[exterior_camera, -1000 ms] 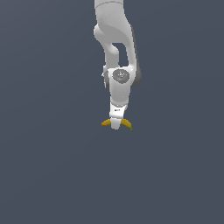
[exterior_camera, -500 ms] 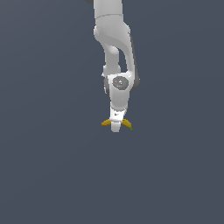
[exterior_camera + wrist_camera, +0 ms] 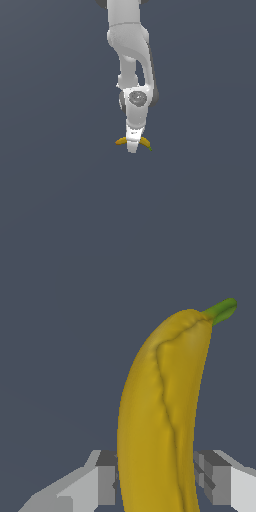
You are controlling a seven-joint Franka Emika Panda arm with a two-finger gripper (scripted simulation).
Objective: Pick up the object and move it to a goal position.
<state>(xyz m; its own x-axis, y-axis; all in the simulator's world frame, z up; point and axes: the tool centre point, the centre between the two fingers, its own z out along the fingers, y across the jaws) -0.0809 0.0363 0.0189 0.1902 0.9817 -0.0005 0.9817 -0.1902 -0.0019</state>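
Pincer-wise, the white two-fingered gripper [image 3: 133,146] on the white jointed robot arm [image 3: 131,55] is clamped on the small curved yellow banana [image 3: 145,143], crossways between its fingers [image 3: 95,483]. Both banana ends poke out past the gripper. Only the wrist view shows its green stem tip [image 3: 221,310] clearly.
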